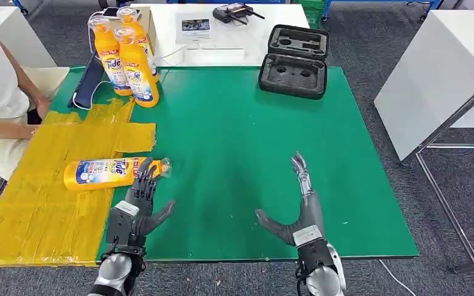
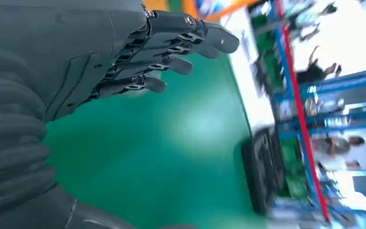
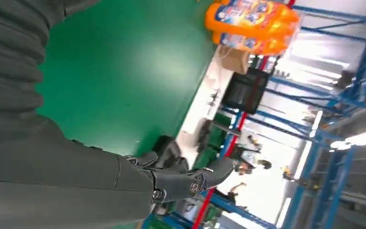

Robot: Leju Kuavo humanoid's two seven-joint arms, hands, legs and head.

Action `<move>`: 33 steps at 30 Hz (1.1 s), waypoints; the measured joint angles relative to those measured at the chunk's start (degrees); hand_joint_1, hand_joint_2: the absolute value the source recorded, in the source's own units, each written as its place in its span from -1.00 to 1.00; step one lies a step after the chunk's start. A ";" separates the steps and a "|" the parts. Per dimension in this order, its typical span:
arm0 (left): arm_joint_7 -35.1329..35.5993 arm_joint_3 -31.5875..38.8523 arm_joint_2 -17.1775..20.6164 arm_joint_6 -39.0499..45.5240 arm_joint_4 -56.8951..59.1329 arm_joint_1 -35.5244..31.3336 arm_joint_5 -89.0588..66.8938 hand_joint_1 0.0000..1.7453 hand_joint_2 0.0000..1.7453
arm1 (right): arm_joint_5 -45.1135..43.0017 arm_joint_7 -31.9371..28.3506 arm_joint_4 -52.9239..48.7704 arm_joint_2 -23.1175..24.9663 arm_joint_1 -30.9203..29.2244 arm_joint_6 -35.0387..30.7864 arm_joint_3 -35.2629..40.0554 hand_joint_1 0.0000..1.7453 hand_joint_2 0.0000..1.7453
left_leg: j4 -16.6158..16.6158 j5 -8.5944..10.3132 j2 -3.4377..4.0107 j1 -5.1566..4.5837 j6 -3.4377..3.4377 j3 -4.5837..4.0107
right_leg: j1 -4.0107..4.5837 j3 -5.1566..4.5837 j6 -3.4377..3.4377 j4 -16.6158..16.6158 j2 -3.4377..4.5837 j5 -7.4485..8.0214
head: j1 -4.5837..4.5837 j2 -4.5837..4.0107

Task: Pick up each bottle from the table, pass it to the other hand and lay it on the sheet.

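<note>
An orange Tide bottle point(image 1: 102, 172) lies on its side, mostly on the yellow sheet point(image 1: 37, 203), its clear cap end over the green mat. My left hand point(image 1: 141, 203) is on the near side of the cap end, fingers spread near it, holding nothing. In the left wrist view that left hand point(image 2: 124, 57) has its fingers extended over the green mat. Three more orange bottles point(image 1: 128, 58) stand upright at the mat's far left. My right hand point(image 1: 296, 206) hovers open over the mat's near middle, thumb out. The standing bottles point(image 3: 250, 24) appear in the right wrist view beyond the right hand point(image 3: 171, 181).
A person point(image 1: 0, 92) sits at the left, a hand near the sheet's far edge. An open black foam case point(image 1: 294, 61) stands at the mat's far side. A white table point(image 1: 222, 31) carries a controller and papers. A white cabinet point(image 1: 438, 80) is on the right.
</note>
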 measured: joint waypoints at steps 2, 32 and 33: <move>0.35 0.81 0.07 -2.75 0.22 0.46 2.14 -1.00 1.00 | -0.44 0.18 0.81 0.11 0.15 0.76 -1.11 -1.00 1.00 | 0.00 0.00 0.00 0.00 0.00 0.00 | 0.00 0.01 0.00 0.00 0.00 0.00 | 0.00 0.00; 5.42 4.87 2.27 -10.86 -1.09 2.16 10.38 -1.00 1.00 | -5.16 7.50 6.64 1.49 -2.19 4.87 -4.54 -1.00 1.00 | 0.00 0.01 0.00 0.02 0.00 0.00 | 0.01 -0.01 0.00 0.00 0.00 0.00 | 0.02 0.00; 5.42 4.85 2.27 -10.44 -1.27 2.04 10.20 -1.00 1.00 | -4.94 7.50 6.62 1.49 -2.20 4.87 -4.41 -1.00 1.00 | 0.00 0.01 0.00 0.02 0.00 0.00 | 0.01 0.00 0.00 0.00 0.00 0.00 | 0.00 0.00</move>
